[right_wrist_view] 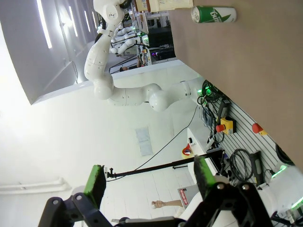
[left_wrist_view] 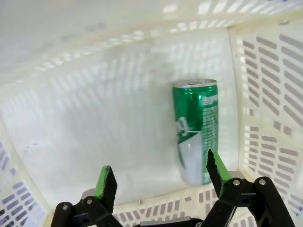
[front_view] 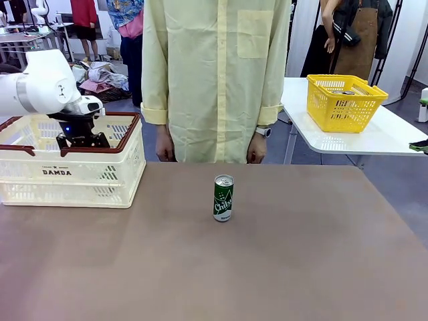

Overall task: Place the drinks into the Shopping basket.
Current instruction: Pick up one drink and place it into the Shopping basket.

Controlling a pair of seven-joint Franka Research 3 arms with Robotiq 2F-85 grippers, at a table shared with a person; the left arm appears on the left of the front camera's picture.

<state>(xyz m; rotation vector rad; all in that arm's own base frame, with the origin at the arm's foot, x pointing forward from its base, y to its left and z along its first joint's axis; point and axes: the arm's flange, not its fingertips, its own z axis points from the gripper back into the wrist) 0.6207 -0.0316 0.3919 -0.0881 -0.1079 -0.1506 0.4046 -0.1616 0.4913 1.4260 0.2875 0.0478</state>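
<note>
Left gripper (front_view: 81, 141): lowered into the basket, jaws spread wide, gripping nothing; green pads bare.

Basket (front_view: 100, 182): encloses the gripper on every side; the fingertips dip below its brown rim. Hazard: a sideways exit would snag a finger on the rim or a slotted wall and drag the basket.

Can 1 (left_wrist_view: 195, 132): green, inside the basket, just beyond the fingertips and nearer one finger (left_wrist_view: 214, 165); appears apart from both pads. Whether it stands or lies cannot be told, and its outline is slightly smeared. Hazard: the near finger could clip it on the way up and tip or roll it.

Can 2 (front_view: 223, 198): green, upright on the table (front_view: 321, 267), well to the right of the left gripper, outside the basket, untouched. Task judged part done. Hazard: it is tall, slim and smooth. An off-centre approach would knock it over before the jaws meet, and a toppled can would roll.

Right gripper (right_wrist_view: 149, 166): jaws open, empty, aimed away from the table into the room; Can 2 lies far off at the top edge of its view. Hazard: if both arms go for Can 2 at once, their paths could cross.
</note>
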